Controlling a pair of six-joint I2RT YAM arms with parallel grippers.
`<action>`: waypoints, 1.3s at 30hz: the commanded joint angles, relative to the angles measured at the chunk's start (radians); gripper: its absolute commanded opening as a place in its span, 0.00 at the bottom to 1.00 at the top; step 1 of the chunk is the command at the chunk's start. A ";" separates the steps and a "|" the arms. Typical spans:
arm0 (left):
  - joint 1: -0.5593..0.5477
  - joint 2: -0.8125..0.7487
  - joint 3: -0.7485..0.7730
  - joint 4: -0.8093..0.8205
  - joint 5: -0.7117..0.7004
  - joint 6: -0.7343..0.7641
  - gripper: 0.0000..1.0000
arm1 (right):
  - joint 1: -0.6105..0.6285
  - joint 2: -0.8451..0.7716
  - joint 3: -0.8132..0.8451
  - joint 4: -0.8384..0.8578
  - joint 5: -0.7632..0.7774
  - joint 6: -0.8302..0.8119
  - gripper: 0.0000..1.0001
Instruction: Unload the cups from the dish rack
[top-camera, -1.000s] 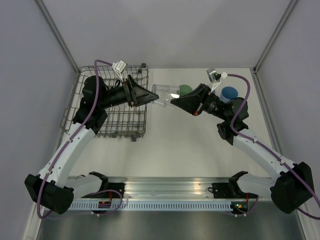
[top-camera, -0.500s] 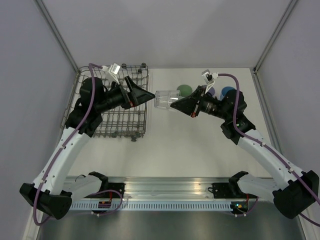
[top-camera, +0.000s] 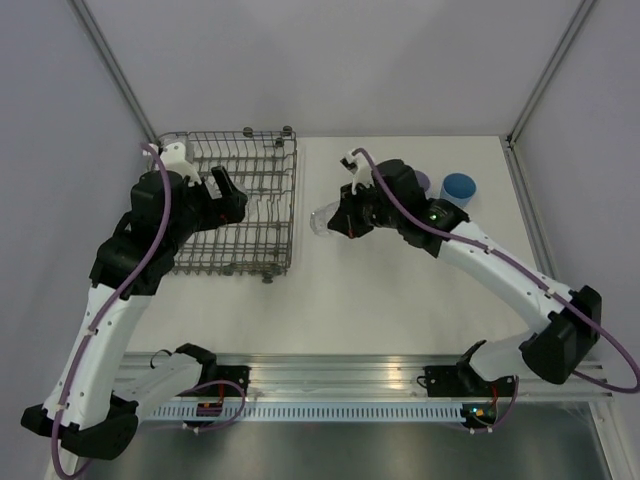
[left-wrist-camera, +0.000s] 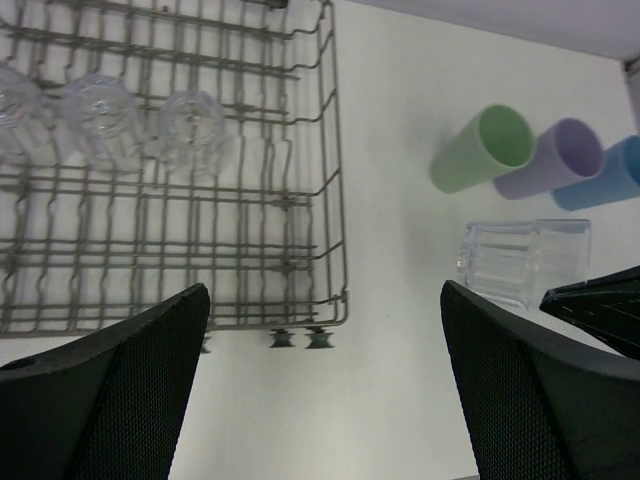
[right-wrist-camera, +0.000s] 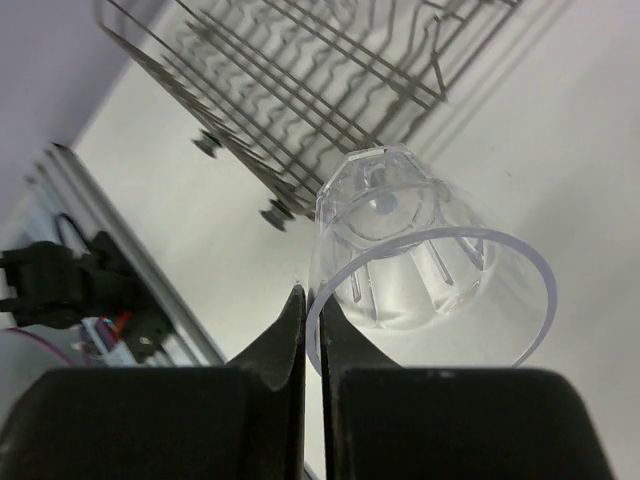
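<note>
Right of the dish rack (left-wrist-camera: 338, 200), the right gripper (right-wrist-camera: 305, 300) is clamped on the rim of a clear cup (right-wrist-camera: 400, 240), held tilted over the table (left-wrist-camera: 400, 390); the left gripper (left-wrist-camera: 322, 300) hangs above the rack, jaws spread wide and empty. Three clear cups (left-wrist-camera: 110, 120) sit in the rack; a green cup (left-wrist-camera: 480, 150), lavender cup (left-wrist-camera: 552, 160) and blue cup (left-wrist-camera: 612, 175) stand together beyond

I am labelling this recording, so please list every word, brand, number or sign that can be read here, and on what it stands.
There is no readable text. The clear cup in the right hand, the green cup, the lavender cup, the blue cup, the three clear cups in the dish rack and the rack itself show no marks. The small parts on the front rail are too small to read.
</note>
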 joint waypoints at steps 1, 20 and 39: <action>0.000 -0.011 0.034 -0.124 -0.163 0.135 1.00 | 0.096 0.090 0.139 -0.230 0.251 -0.123 0.00; 0.000 -0.088 -0.064 -0.114 -0.226 0.175 1.00 | 0.204 0.563 0.475 -0.553 0.488 -0.232 0.00; 0.000 -0.100 -0.093 -0.102 -0.235 0.183 1.00 | 0.205 0.718 0.565 -0.607 0.462 -0.288 0.11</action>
